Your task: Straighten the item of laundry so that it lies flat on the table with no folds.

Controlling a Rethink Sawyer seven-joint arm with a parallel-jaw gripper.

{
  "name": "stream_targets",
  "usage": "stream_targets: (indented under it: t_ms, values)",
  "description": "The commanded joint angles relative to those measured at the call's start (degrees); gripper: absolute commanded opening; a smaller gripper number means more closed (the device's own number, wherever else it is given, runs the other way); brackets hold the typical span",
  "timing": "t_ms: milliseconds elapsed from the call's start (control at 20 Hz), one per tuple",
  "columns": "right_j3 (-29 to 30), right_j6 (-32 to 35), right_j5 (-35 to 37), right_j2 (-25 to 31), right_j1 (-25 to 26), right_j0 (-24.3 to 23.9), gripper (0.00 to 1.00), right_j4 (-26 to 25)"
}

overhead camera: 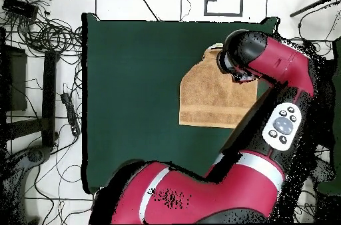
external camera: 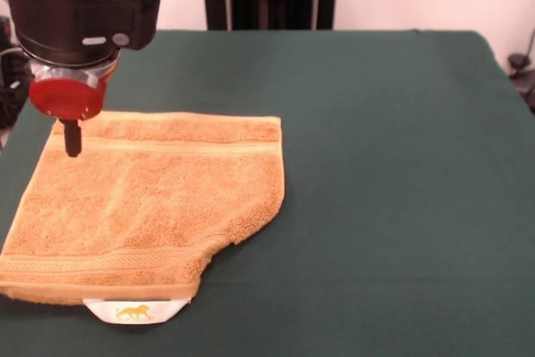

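The worktop (external camera: 401, 165), covered in dark green cloth, is seen to be far larger than anything on it, and most of it is bare. In the front view the arm (overhead camera: 266, 89) is brought down from about eleven o'clock, its red and black head held over the towel's side at nine o'clock.

The towel (external camera: 159, 206) is laid toward nine o'clock of the worktop in the front view, close to the edge at that side. It is not yet flat: the edge at three o'clock is cut short and slanted, and a fold is suggested at about four o'clock, where a flap is judged to be tucked under or doubled over. A white tag (external camera: 134, 312) is shown poking out at six o'clock.

The gripper (external camera: 73, 138) is seen as one dark narrow tip, well above the towel; the fingers appear pressed together with nothing held.

Several risks are judged. If the corner is dragged toward nine o'clock, the towel may be pulled off the worktop edge. If the far corner is pulled while the fold lies at the opposite side, the fold may be left untouched or tightened. If only the top layer is caught, fresh creases may be made.
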Motion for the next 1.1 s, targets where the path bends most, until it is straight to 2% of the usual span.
stream_targets:
  t_ms: [50,700,1100]
  values:
    - [6.9,-5.0,-1.0,11.3,-5.9,-3.2,1.0,1.8]
    - [8.9,-0.6,-1.6,12.6,-7.7,-2.3,1.0,0.3]
    - [11.9,8.6,-3.2,11.9,-8.6,0.5,1.0,2.7]
